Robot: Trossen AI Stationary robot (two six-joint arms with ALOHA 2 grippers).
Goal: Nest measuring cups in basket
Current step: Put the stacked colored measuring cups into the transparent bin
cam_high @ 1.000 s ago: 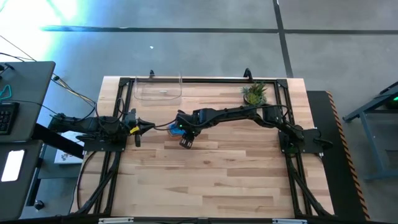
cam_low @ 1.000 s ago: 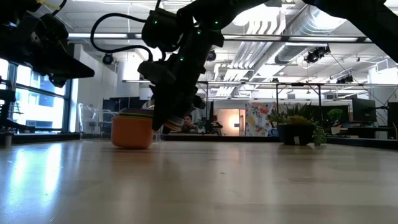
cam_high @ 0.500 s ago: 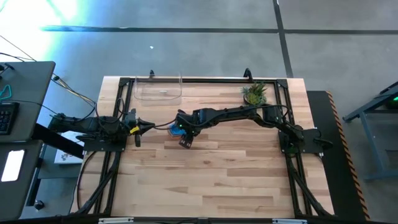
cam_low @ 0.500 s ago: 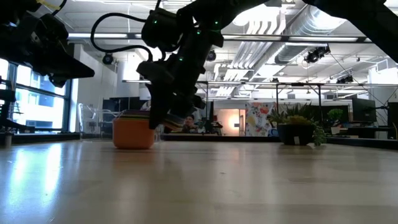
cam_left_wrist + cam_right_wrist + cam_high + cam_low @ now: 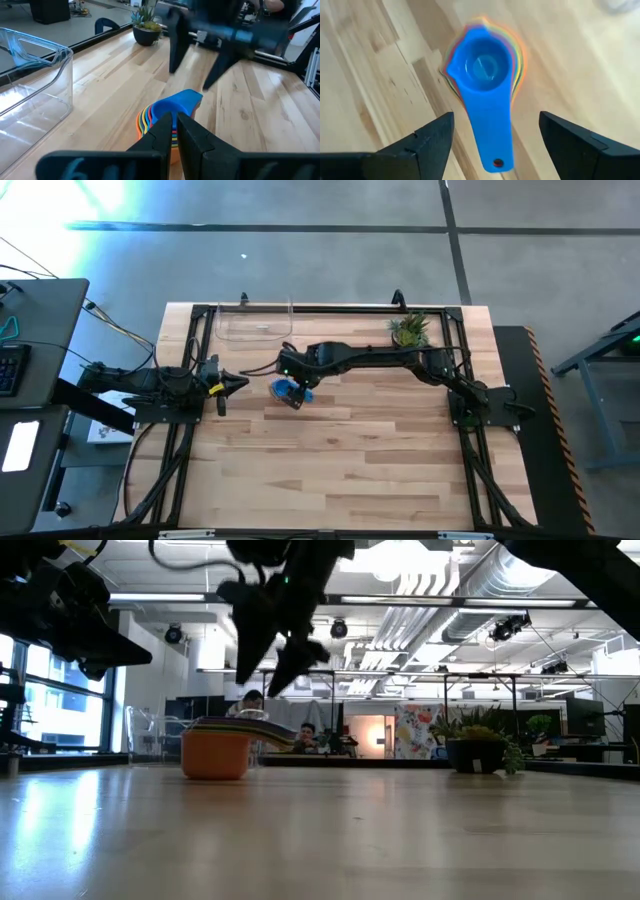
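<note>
The measuring cups (image 5: 288,390) stand nested in one stack on the bare table, left of centre. The blue cup (image 5: 482,65) is on top and the orange one (image 5: 214,755) rests on the wood by its base. Their handles (image 5: 272,736) stick out together to one side. My right gripper (image 5: 262,680) hangs open above the stack, fingers pointing down and clear of it. My left gripper (image 5: 175,135) is shut and holds nothing; it stays at the table's left side, pointing at the stack. The clear basket (image 5: 253,325) stands at the far edge, apart from the cups.
A small potted plant (image 5: 410,330) stands at the far right of the table. Black frame rails (image 5: 330,308) run along the far edge and both sides. Bare wood lies open toward the near edge.
My right gripper has opened wide, let go of the stacked cups' handles and risen straight up from them. The stack has stayed on the table, still nested.
</note>
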